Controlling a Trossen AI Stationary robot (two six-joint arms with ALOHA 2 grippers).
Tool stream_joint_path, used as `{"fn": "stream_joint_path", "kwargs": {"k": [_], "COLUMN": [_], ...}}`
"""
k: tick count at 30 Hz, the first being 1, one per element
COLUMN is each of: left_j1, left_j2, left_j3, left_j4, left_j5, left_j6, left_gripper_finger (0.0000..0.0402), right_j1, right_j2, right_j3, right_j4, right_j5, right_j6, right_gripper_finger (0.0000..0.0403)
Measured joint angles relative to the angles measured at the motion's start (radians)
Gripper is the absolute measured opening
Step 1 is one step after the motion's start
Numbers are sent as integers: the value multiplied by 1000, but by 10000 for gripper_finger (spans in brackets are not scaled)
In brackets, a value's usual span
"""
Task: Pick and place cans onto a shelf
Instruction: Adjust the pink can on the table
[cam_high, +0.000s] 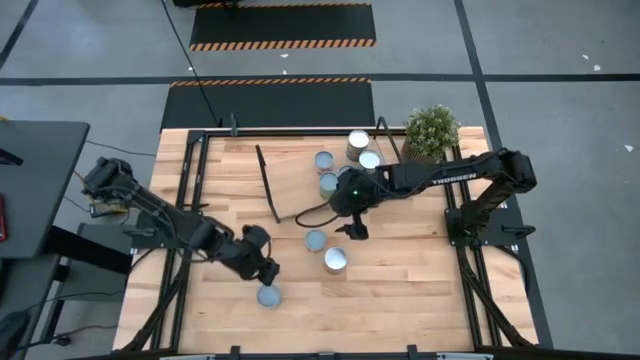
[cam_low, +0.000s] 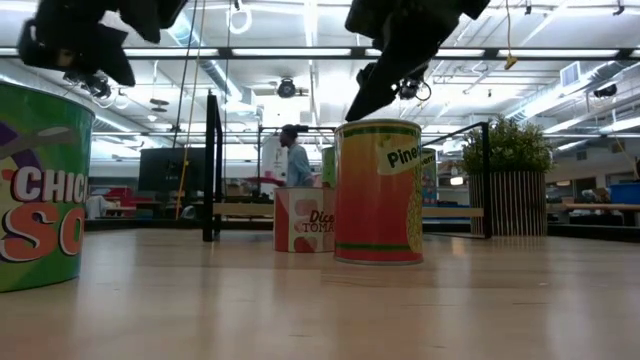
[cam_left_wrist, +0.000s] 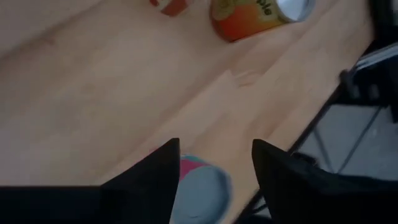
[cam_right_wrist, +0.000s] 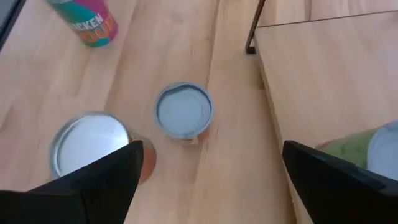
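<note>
Several cans stand upright on the wooden table. A teal-and-pink can (cam_high: 269, 296) with a pale-blue top (cam_left_wrist: 202, 190) stands near the front edge. My left gripper (cam_left_wrist: 214, 168) hangs just above it, open, a finger to either side of its top. My right gripper (cam_high: 350, 228) hovers open at mid-table over a pale-blue-topped can (cam_right_wrist: 184, 112) and a silver-topped orange can (cam_right_wrist: 90, 146). The shelf (cam_high: 300, 180), a light board with black frame ends, lies behind them. More cans (cam_high: 358, 142) stand on its middle and right part.
A potted plant (cam_high: 432, 130) stands at the far right corner. Black frame rails (cam_high: 195, 180) run along the table's sides. The shelf's board (cam_right_wrist: 323, 62) is bare on its left part. In the low view a person (cam_low: 297, 155) stands in the room beyond the table.
</note>
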Motion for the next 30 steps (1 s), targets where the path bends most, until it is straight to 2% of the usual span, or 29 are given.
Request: {"fn": "stream_joint_path", "kwargs": {"k": [6, 14, 22, 27, 30], "left_j1": [62, 142, 134, 109, 102], "left_j2": [-59, -207, -394, -420, -420], "left_j3": [0, 0, -47, -110, -157], "left_j4": [-123, -307, -332, -297, -234], "left_j5": [83, 118, -50, -184, -209], "left_j6": [213, 412, 410, 353, 308], "left_gripper_finger": [188, 163, 143, 142, 142], "right_j1": [-9, -16, -29, -29, -26], "right_j2": [61, 148, 231, 254, 259], "right_j3": [4, 126, 257, 305, 312], "right_j4": [4, 15, -22, -79, -108], "right_j5": [8, 28, 30, 34, 54], "right_j6": [81, 135, 143, 137, 125], "right_gripper_finger": [380, 366, 365, 365, 365]}}
